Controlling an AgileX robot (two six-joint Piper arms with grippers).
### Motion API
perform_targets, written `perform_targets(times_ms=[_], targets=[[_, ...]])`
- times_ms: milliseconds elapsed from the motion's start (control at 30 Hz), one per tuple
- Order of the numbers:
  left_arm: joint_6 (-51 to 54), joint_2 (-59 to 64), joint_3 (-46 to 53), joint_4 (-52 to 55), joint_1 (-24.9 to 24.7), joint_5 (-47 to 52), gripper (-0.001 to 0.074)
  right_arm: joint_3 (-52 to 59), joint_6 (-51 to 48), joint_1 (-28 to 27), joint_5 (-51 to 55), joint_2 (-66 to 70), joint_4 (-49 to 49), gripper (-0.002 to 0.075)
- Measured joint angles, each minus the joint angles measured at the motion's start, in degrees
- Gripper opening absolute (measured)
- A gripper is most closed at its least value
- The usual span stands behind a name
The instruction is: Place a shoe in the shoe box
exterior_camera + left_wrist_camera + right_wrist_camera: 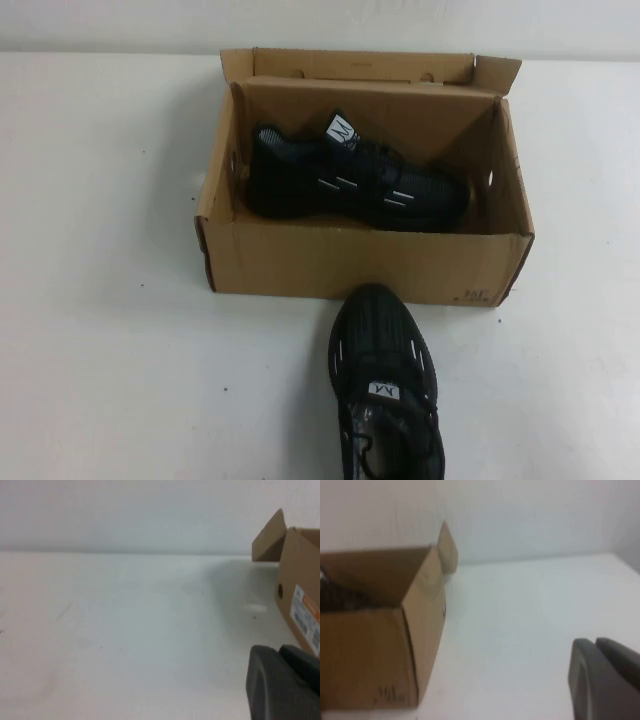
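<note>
Shoe in box: black mesh lace-up sneaker (350,180) with short white dashes on its side and a white tongue label bearing a black zigzag mark; it lies inside the box, long axis running left to right, toe toward the robot's right.
Shoe outside: matching black mesh sneaker (385,385) on the white counter (110,330), just in front of the box's near wall; long axis runs near to far, toe pointing at the box, heel cut off by the lower frame edge.
Shoe box: brown corrugated cardboard box (300,262), hinged flap lid open and standing at the far side, small holes in its end walls, tiny dark print at the lower right corner of the near wall.
Hidden: the boxed sneaker's sole and far side are lost in shadow.
Left pincer (285,682): low beside the box's labelled end wall; clenched, empty.
Right pincer (605,677): low over the counter, apart from the box's other end; likewise clenched, empty.
</note>
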Motion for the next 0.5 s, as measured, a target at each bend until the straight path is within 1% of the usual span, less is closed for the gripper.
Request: perform_targets(times_ms=[33,100,367,467,500], targets=[[0.0,0.0,0.0,0.0,0.0,-0.34,0.0,0.0,0.0,0.0,-0.56,0.0,0.0,-0.0017],[0.0,0.0,0.0,0.0,0.0,-3.91,0.0,0.0,0.0,0.0,-6.93,0.0,0.0,-0.0017],[0.0,0.0,0.0,0.21,0.0,-22.48,0.0,0.0,0.0,0.0,-38.42,0.0,0.33,-0.0017],[0.0,0.0,0.0,0.43,0.0,-25.28,0.0,0.0,0.0,0.0,-46.81,-0.09,0.41,-0.0017],[0.0,0.0,0.0,0.48,0.0,-25.55,0.0,0.0,0.0,0.0,-48.19,-0.09,0.41,-0.0017]])
